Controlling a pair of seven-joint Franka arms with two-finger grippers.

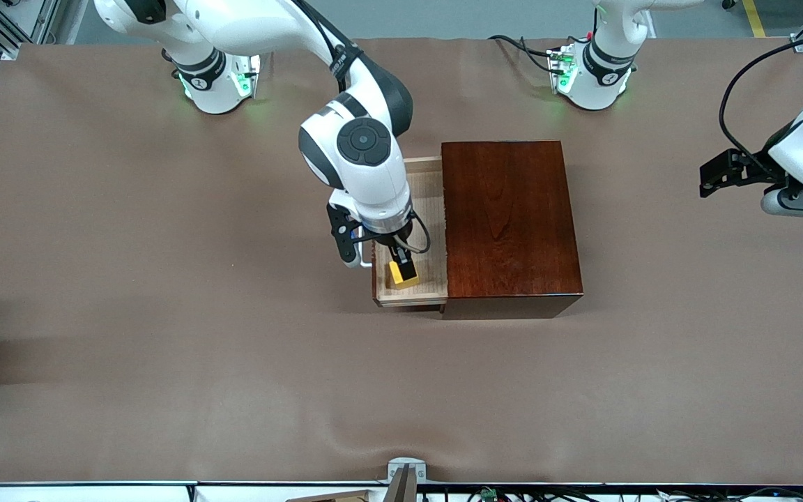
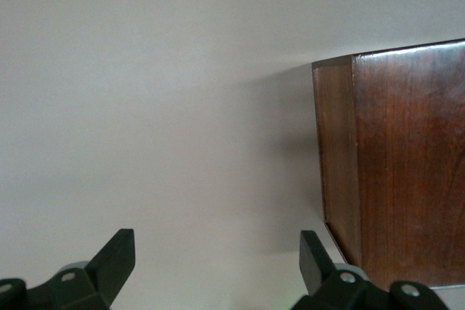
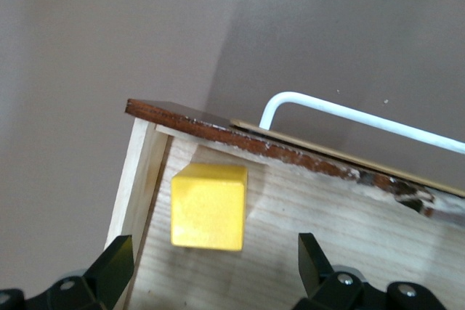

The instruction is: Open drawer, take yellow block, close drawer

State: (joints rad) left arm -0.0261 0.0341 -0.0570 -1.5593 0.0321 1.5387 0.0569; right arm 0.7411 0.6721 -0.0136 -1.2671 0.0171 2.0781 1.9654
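Note:
The drawer [image 1: 428,202] stands pulled out of the mahogany box [image 1: 506,216] toward the right arm's end of the table. The yellow block [image 1: 405,275] lies in the tray's corner nearer the front camera, close to the drawer front. My right gripper [image 1: 401,263] hangs open just over the block and holds nothing. In the right wrist view the block [image 3: 208,206] lies on the pale wood beside the dark drawer front [image 3: 218,125] and white handle [image 3: 349,115], ahead of the open right gripper [image 3: 216,270]. My left gripper [image 1: 712,178] waits open and empty at the left arm's end.
The left wrist view shows the open left gripper [image 2: 218,266] over bare brown table with a corner of the box [image 2: 407,165] beside it. The brown table cover [image 1: 164,314] spreads around the box.

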